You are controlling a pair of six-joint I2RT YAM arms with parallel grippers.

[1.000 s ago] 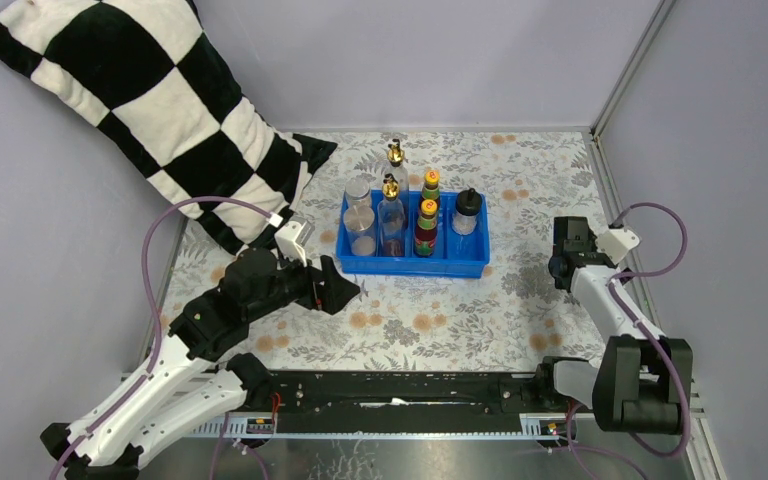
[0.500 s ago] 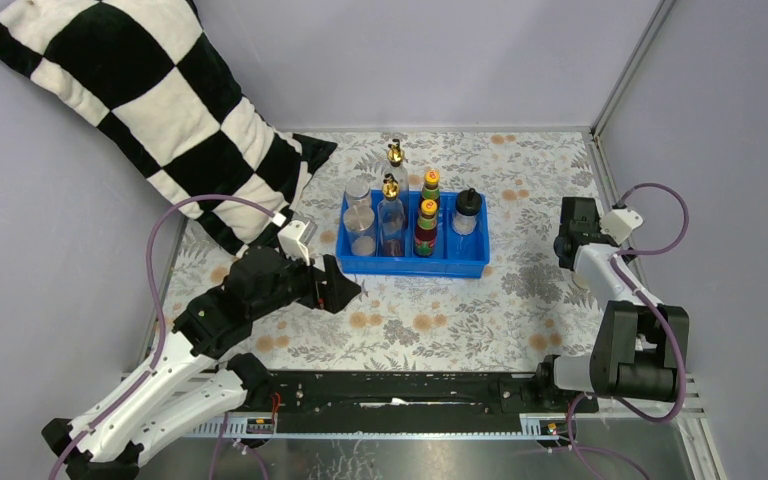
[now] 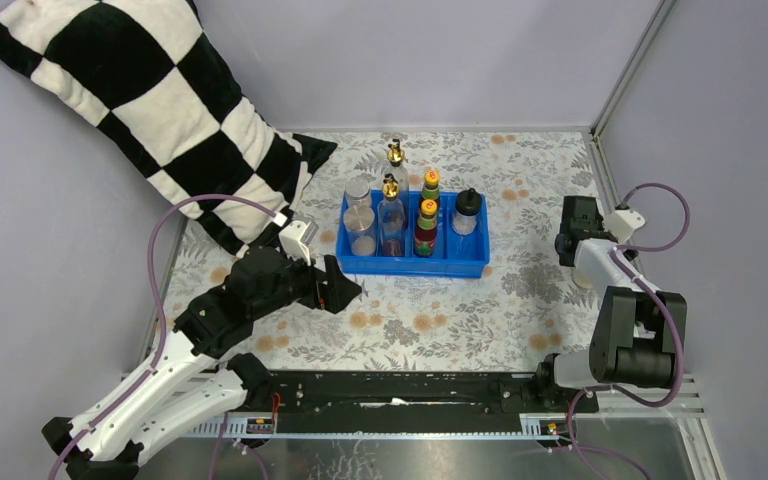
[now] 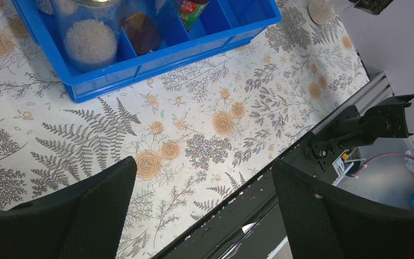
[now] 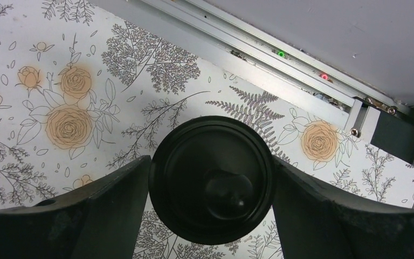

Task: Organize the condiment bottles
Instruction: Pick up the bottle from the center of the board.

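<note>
A blue tray (image 3: 460, 262) in mid-table holds two silver-lidded clear jars (image 3: 362, 222), two clear gold-spouted bottles (image 3: 391, 195), two dark orange-capped bottles (image 3: 427, 215) and one black-capped shaker (image 3: 468, 205). My left gripper (image 3: 348, 290) is open and empty, well above the cloth in front of the tray's left end; its wrist view (image 4: 203, 172) shows the tray (image 4: 156, 56) and a jar of white grains (image 4: 89, 38). My right gripper (image 3: 570, 235) is at the right edge. Its fingers are closing around the second shaker's black cap (image 5: 211, 178), seen from above.
A black-and-white checked pillow (image 3: 150, 110) leans at the back left. Grey walls close the back and both sides, and an aluminium rail (image 5: 259, 51) runs by the right gripper. The arms' black base rail (image 3: 400, 385) lines the near edge.
My right gripper has moved back and towards the right wall, ending over the shaker. The left arm has barely moved. The tray and its bottles stay put.
</note>
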